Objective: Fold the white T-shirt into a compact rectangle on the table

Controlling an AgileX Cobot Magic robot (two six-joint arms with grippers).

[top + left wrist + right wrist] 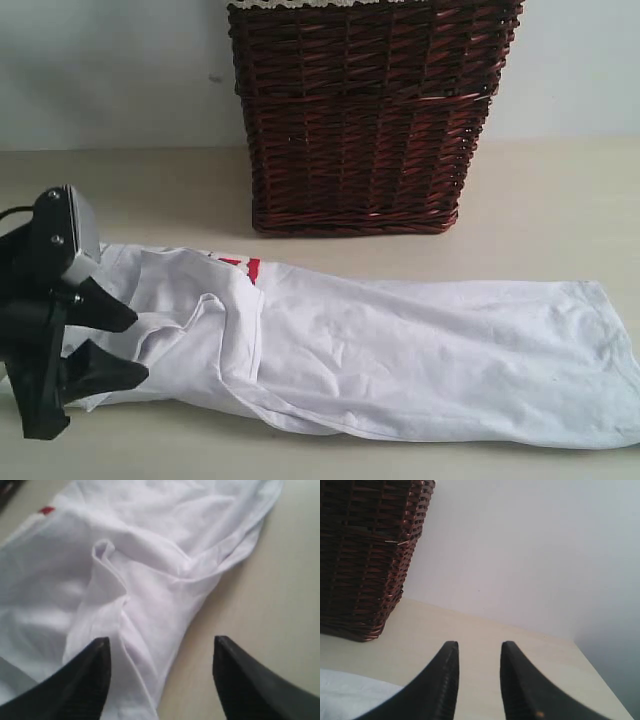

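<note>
Exterior view: the white T-shirt (420, 350) lies flat on the desk (560, 200) as a long band running from the left side almost to the right edge of the picture. Its near edge sits close to the front of the desk. A scrap of red lettering (240, 265) shows at its far edge. Behind it, apart from the cloth, stands a dark wicker basket (370, 120). A strip of bare desk lies between the two, and wider bare areas flank the basket. The left claw (138, 345) hangs over the shirt's left end with its two black fingers spread and nothing clamped between them. The right claw is out of this view.

Left wrist view: the left claw (161, 639) stands wide apart and grips nothing. The T-shirt (150, 555) fills most of the view, creased and with a raised fold. One finger (85, 680) is over cloth and the other (250, 685) over bare desk (270, 605). The shirt's hem runs between them.

Right wrist view: the right claw (479, 645) is partly parted with a clear gap, holding nothing, above bare desk (485, 625). A corner of the T-shirt (350, 695) shows beside one finger. The basket (365, 555) stands to that same side, and a pale wall (545, 555) is behind. The desk's far edge meets the wall, and one corner of the desk is visible.
</note>
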